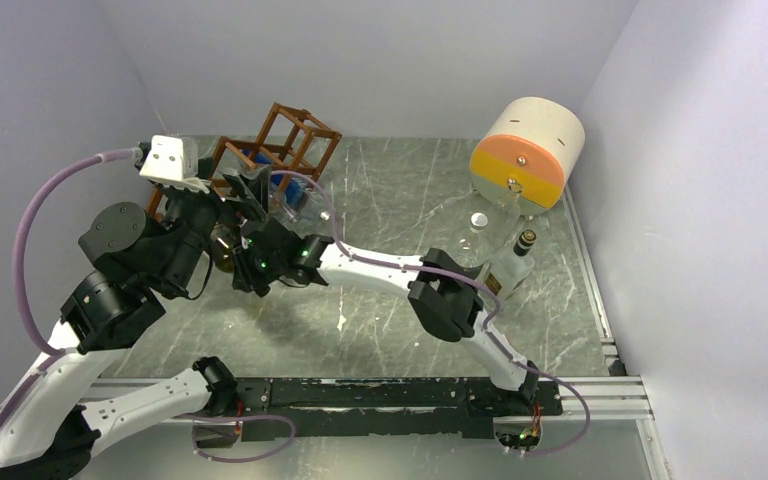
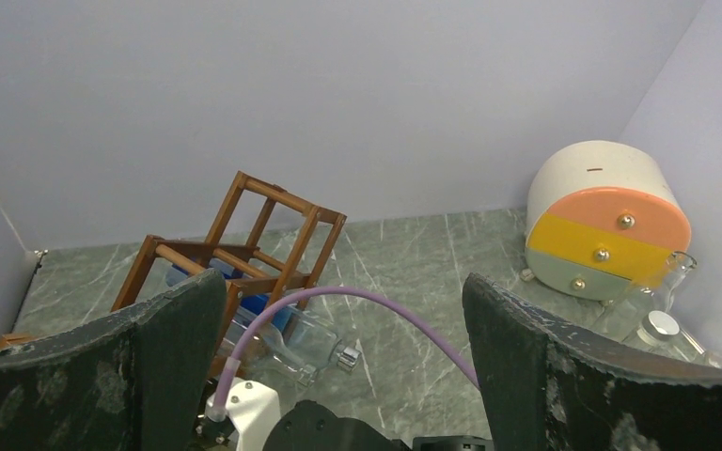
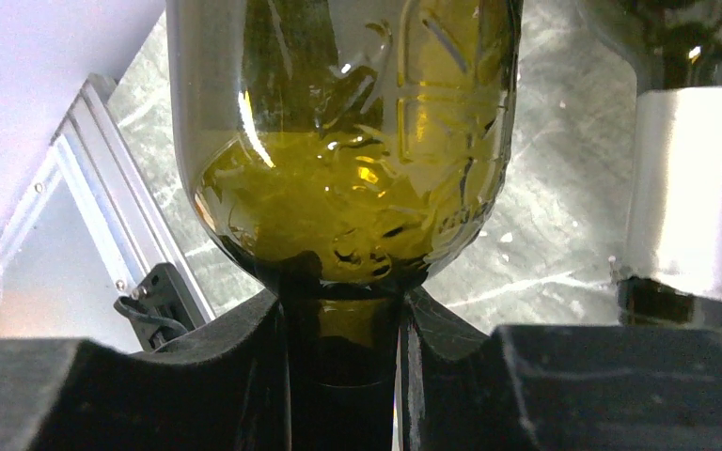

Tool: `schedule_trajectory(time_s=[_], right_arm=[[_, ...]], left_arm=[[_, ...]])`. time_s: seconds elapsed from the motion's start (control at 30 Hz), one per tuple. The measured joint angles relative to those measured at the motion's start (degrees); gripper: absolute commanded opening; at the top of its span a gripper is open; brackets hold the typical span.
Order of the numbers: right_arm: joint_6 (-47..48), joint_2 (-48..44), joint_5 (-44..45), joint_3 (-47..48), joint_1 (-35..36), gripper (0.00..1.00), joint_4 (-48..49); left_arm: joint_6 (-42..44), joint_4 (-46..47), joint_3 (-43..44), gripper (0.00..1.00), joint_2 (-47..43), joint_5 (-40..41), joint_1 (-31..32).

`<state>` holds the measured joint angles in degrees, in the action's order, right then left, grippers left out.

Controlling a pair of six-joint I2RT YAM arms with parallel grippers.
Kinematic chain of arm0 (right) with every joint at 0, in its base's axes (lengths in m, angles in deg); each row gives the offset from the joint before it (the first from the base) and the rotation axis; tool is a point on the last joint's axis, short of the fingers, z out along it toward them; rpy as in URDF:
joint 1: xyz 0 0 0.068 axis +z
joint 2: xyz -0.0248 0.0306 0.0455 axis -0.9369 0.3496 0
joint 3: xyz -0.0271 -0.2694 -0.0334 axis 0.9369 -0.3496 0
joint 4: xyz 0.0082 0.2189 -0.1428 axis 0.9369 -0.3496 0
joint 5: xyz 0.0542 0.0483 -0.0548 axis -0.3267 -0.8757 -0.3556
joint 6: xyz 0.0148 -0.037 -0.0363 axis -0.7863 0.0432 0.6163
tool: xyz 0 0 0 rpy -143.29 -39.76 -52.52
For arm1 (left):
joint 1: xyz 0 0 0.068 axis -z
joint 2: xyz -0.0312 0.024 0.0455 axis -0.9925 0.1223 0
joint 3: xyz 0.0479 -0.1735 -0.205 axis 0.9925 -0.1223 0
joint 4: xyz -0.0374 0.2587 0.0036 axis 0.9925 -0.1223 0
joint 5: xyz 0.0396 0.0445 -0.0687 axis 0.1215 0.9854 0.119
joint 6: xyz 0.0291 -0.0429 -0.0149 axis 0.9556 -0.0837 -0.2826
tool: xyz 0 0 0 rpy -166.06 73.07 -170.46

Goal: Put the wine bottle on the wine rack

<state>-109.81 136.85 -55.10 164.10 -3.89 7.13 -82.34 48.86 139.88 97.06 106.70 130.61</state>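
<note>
The wine rack (image 1: 285,145) of reddish-brown bars stands tilted at the back left, and also shows in the left wrist view (image 2: 244,246). A clear bottle with a blue label (image 2: 291,331) lies in its lower part. My right gripper (image 3: 343,362) is shut on the neck of a green wine bottle (image 3: 338,141). In the top view the right gripper (image 1: 245,255) holds the wine bottle (image 1: 224,250) low in front of the rack, mostly hidden under the left arm. My left gripper (image 2: 343,376) is open and empty, above the right wrist and facing the rack; the top view shows it too (image 1: 248,192).
A round cabinet with orange and yellow drawers (image 1: 525,155) stands at the back right. Clear glass bottles (image 1: 508,268) stand in front of it. A purple cable (image 2: 385,310) arcs between the left fingers. A dark thing with a white band (image 3: 684,197) is close to the held bottle.
</note>
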Motion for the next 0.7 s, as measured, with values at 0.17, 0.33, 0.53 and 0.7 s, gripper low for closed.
schedule_trajectory(time_s=[0.17,0.33,0.53,0.7], right_arm=[[-0.2,2.6,-0.9,4.5,-0.5,0.31,-1.7],[-0.5,5.4,-2.5,9.8,-1.1,0.4,-4.3],[-1.2,6.2,-2.6,12.6,-1.6,0.49,-3.7],[-2.3,6.2,-1.9,13.2,-2.4,0.54,-1.3]], left_arm=[[0.0,-0.3,0.0,0.99,0.0,0.0,0.0],[0.0,-0.9,0.0,0.99,0.0,0.0,0.0],[-0.2,-0.9,0.0,0.99,0.1,0.0,0.0],[-0.3,-1.0,0.0,0.99,0.3,0.0,0.0]])
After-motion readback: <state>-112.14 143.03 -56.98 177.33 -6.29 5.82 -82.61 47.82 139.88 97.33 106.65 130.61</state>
